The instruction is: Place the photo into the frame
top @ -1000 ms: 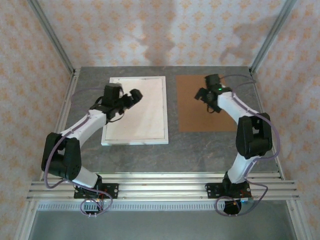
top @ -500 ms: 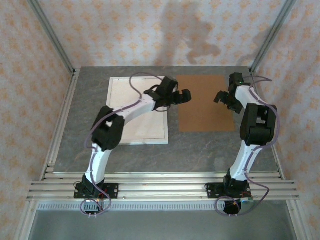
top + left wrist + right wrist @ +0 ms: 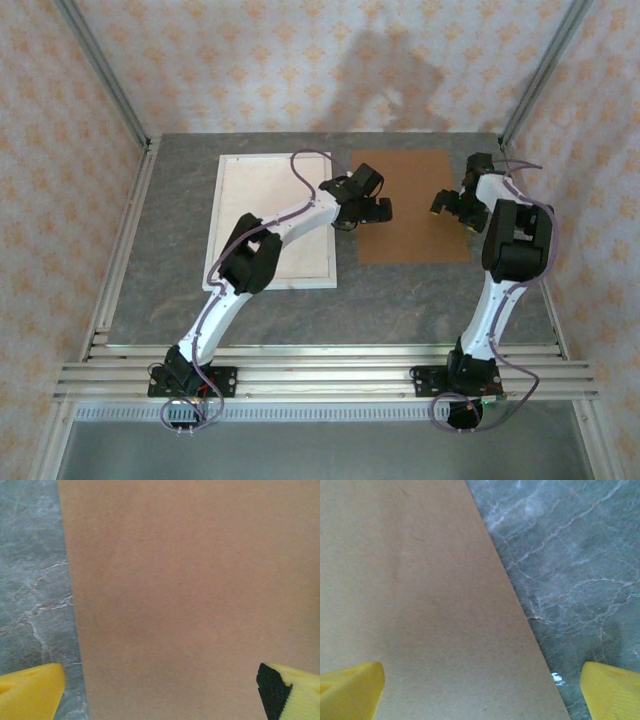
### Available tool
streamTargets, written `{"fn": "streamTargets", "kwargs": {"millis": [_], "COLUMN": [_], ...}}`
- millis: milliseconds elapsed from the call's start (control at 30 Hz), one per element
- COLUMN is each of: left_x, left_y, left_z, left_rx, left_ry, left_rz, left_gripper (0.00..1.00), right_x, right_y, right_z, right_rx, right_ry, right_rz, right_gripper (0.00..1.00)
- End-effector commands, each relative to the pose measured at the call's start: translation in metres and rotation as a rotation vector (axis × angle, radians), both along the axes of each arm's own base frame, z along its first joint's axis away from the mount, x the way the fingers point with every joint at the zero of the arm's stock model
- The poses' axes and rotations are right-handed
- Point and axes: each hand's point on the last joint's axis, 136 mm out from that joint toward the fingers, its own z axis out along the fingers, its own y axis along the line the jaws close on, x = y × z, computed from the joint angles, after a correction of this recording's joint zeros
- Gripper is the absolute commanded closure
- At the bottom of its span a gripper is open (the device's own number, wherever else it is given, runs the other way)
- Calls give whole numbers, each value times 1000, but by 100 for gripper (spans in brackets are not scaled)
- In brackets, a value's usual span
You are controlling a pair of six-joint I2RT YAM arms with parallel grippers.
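While both arms stretch out over the table point(image 3: 400, 300), the step in hand looks like taking up the brown board point(image 3: 410, 235).
Left of it, just apart, the frame point(image 3: 270, 284) lies flat, long axis running away from the bases. Farther out, left gripper point(image 3: 378, 208) and right gripper point(image 3: 452, 205) hang spread wide and empty astride the board's side edges; next they likely must lower and pinch together.

- Backing board point(image 3: 190, 595) under the left gripper point(image 3: 160, 695): matt brown, finely fibrous, like cardboard.
- Table point(image 3: 580, 565) past its edge: grey, white-veined marbling, faint sheen.
- Fingertips point(image 3: 30, 692): matt yellow, plastic-looking.
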Motion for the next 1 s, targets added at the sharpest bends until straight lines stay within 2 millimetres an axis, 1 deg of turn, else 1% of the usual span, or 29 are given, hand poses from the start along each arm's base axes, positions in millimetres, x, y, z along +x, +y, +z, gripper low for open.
{"fn": "streamTargets", "kwargs": {"millis": [0, 100, 200, 267, 333, 400, 467, 600, 700, 800, 967], "left_x": [-4, -5, -8, -10, -14, -16, -17, -17, -17, -19, -22], "left_y": [14, 18, 15, 7, -6, -18, -31, -50, -58, -63, -64], "left_z": [-15, -23, -35, -41, -43, -41, -35, -20, -10, -6, -10], "left_rx": [101, 131, 123, 88, 27, -28, -92, -189, -220, -240, -248], "left_ry": [29, 39, 65, 92, 118, 126, 127, 113, 91, 86, 91], "left_rz": [8, 13, 10, 3, -20, -43, -63, -85, -105, -117, -122], "left_gripper": [0, 0, 0, 0, 0, 1, 4, 5, 5, 5, 5], "right_x": [-11, -15, -20, -22, -24, -25, -27, -34, -42, -49, -60], "right_y": [9, 13, 16, 19, 27, 36, 45, 63, 76, 88, 100], "right_z": [-15, -20, -23, -23, -22, -20, -18, -13, -10, -9, -3], "right_rx": [48, 63, 75, 90, 135, 184, 238, 336, 392, 406, 404], "right_ry": [36, 49, 64, 61, 52, 40, 30, 11, 4, 6, 8], "right_rz": [9, 18, 28, 32, 41, 43, 45, 45, 50, 61, 81], "right_gripper": [0, 0, 0, 1, 2, 4, 5, 7, 9, 9, 9]}}
